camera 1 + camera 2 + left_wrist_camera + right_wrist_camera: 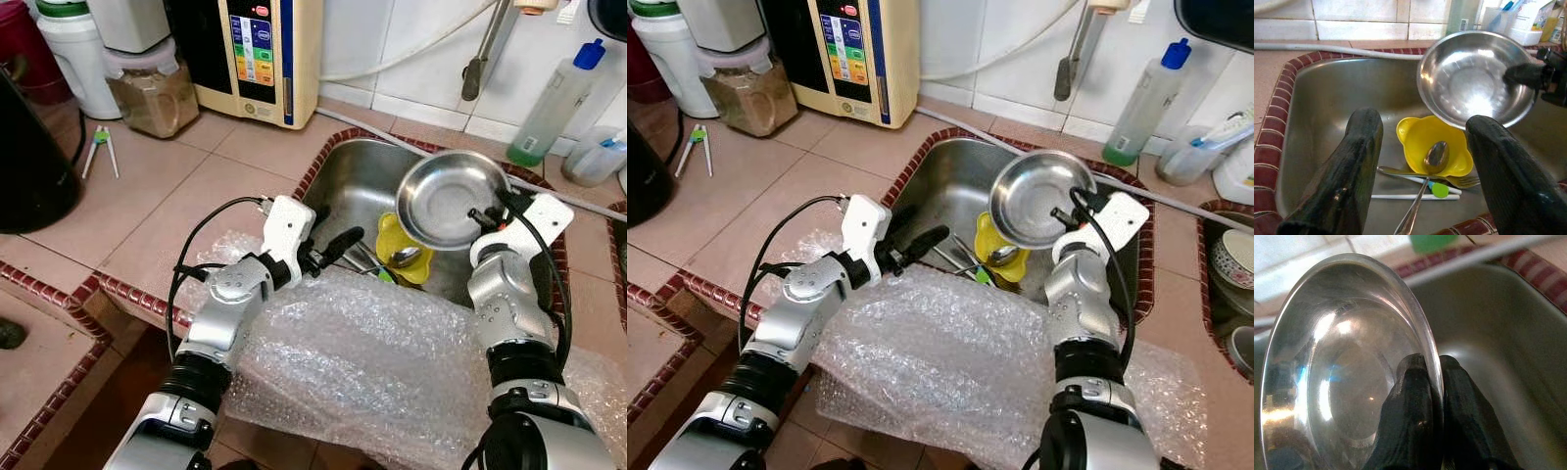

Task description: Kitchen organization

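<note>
My right gripper (487, 217) is shut on the rim of a steel bowl (449, 199) and holds it tilted above the sink (348, 181); the right wrist view shows both fingers (1415, 401) pinching the bowl (1342, 372) rim. Down in the sink lies a yellow bowl (1422, 137) with a spoon (1436, 155) in it, beside a fork (1415, 174) and a green-tipped utensil (1439, 189). My left gripper (338, 245) hovers open at the sink's near left edge, with nothing between its fingers (1347, 176).
Bubble wrap (372, 362) covers the counter in front of the sink. Behind it stand a water appliance (260, 54), a jar (152, 88), a detergent bottle (558, 103) and a tap (485, 44). Green-handled tongs (100, 147) lie on the left tiles. Stacked dishes (1234, 259) sit at right.
</note>
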`<state>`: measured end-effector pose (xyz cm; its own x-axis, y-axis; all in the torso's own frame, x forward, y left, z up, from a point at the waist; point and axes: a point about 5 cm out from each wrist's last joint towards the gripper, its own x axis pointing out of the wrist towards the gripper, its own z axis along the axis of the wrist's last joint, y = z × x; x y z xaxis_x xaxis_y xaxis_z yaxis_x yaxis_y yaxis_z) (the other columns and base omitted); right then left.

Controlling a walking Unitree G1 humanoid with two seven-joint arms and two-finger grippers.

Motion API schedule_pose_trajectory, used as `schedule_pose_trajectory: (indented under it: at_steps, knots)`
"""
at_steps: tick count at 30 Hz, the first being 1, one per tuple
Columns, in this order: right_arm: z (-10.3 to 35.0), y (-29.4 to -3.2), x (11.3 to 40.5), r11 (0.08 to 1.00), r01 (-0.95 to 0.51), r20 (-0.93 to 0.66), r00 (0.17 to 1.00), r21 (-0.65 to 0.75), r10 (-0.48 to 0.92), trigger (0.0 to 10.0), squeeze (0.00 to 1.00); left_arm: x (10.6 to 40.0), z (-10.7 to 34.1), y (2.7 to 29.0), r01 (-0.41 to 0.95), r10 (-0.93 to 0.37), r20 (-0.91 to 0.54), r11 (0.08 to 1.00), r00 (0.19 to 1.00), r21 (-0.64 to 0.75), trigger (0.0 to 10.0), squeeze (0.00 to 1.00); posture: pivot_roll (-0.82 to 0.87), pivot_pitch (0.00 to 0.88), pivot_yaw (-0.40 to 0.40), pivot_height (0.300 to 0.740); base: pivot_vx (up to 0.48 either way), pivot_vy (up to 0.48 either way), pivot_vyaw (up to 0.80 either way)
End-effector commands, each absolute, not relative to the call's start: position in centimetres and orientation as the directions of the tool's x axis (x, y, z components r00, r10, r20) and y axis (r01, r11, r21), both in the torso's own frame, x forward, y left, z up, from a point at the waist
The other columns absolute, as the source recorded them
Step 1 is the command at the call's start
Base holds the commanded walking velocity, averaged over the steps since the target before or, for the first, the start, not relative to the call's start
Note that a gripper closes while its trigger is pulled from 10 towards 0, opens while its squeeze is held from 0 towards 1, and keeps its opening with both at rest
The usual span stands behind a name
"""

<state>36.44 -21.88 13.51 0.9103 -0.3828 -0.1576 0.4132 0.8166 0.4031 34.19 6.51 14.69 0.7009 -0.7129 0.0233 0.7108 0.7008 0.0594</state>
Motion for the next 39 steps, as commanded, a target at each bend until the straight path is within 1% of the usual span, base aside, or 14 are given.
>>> schedule_pose_trajectory:
  at_steps: [1, 2, 10, 19, 22, 23, 24, 25, 28, 31, 34, 37, 39]
  knots:
    - [12.9, -22.3, 36.2, 0.803, 0.436, -0.189, 0.9, 0.406, -0.393, 5.8, 1.0, 34.2, 14.3, 6.4, 0.721, -0.722, -0.005, 0.69, 0.692, 0.069, 10.0, 1.0, -0.02, 0.134, -0.005, 0.74, 0.0, 0.0, 0.0]
    - [12.8, -22.3, 36.1, 0.805, 0.438, -0.194, 0.899, 0.401, -0.393, 10.0, 1.0, 34.2, 14.3, 6.5, 0.72, -0.721, -0.004, 0.691, 0.693, 0.072, 10.0, 1.0, -0.02, 0.134, -0.004, 0.74, 0.0, 0.0, 0.0]
    - [11.7, -21.7, 36.1, 0.801, 0.444, -0.258, 0.894, 0.402, -0.366, 10.0, 1.0, 34.4, 14.5, 6.5, 0.712, -0.714, -0.005, 0.697, 0.7, 0.08, 10.0, 1.0, -0.02, 0.132, -0.005, 0.74, 0.0, 0.0, 0.0]
    - [11.6, -21.8, 36.1, 0.799, 0.446, -0.269, 0.892, 0.404, -0.362, 10.0, 1.0, 34.3, 14.2, 6.7, 0.708, -0.709, -0.014, 0.702, 0.705, 0.084, 10.0, 1.0, -0.01, 0.132, -0.007, 0.74, 0.0, 0.0, 0.0]
    - [11.4, -21.5, 36.2, 0.813, 0.426, -0.276, 0.9, 0.397, -0.337, 10.0, 1.0, 34.3, 14.1, 6.9, 0.701, -0.703, -0.016, 0.708, 0.711, 0.083, 10.0, 1.0, -0.01, 0.131, -0.007, 0.74, 0.0, 0.0, 0.0]
    - [11.4, -21.2, 36.2, 0.821, 0.413, -0.279, 0.905, 0.396, -0.321, 10.0, 1.0, 34.3, 14.0, 7.1, 0.695, -0.696, -0.016, 0.714, 0.718, 0.086, 10.0, 1.0, -0.01, 0.13, -0.008, 0.74, 0.0, 0.0, 0.0]
    - [11.4, -20.4, 36.5, 0.84, 0.361, -0.28, 0.924, 0.405, -0.263, 10.0, 1.0, 34.3, 14.1, 7.2, 0.684, -0.687, -0.008, 0.723, 0.727, 0.094, 10.0, 1.0, -0.01, 0.129, -0.008, 0.74, 0.0, 0.0, 0.0]
    - [11.4, -20.2, 36.5, 0.844, 0.347, -0.279, 0.928, 0.408, -0.247, 10.0, 1.0, 34.3, 14.1, 7.3, 0.682, -0.684, -0.006, 0.725, 0.729, 0.096, 10.0, 1.0, -0.01, 0.129, -0.008, 0.74, 0.0, 0.0, 0.0]
    - [11.3, -18.2, 36.8, 0.878, 0.217, -0.281, 0.955, 0.428, -0.099, 10.0, 1.0, 34.3, 14.1, 7.6, 0.67, -0.673, -0.001, 0.735, 0.739, 0.1, 10.0, 1.0, -0.01, 0.124, -0.01, 0.74, 0.0, 0.0, 0.0]
    - [11.5, -16.9, 36.9, 0.894, 0.13, -0.264, 0.965, 0.429, -0.014, 10.0, 1.0, 34.3, 14.0, 7.7, 0.663, -0.667, -0.005, 0.74, 0.745, 0.112, 10.0, 1.0, -0.01, 0.123, -0.01, 0.74, 0.0, 0.0, 0.0]
    - [11.9, -16.6, 37.0, 0.907, 0.093, -0.238, 0.971, 0.41, 0.009, 10.0, 1.0, 34.3, 14.0, 7.7, 0.659, -0.664, -0.004, 0.743, 0.748, 0.116, 10.0, 1.0, -0.01, 0.12, -0.011, 0.74, 0.0, 0.0, 0.0]
    - [13.0, -16.5, 37.2, 0.932, 0.037, -0.157, 0.987, 0.36, 0.021, 10.0, 1.0, 34.3, 14.0, 7.8, 0.634, -0.638, -0.003, 0.763, 0.77, 0.128, 10.0, 1.0, -0.01, 0.121, -0.013, 0.74, 0.0, 0.0, 0.0]
    - [14.2, -16.2, 37.2, 0.962, -0.042, -0.065, 0.996, 0.269, 0.061, 10.0, 1.0, 34.5, 14.3, 8.0, 0.598, -0.606, 0.022, 0.79, 0.795, 0.137, 10.0, 1.0, -0.01, 0.121, -0.013, 0.74, 0.0, 0.0, 0.0]
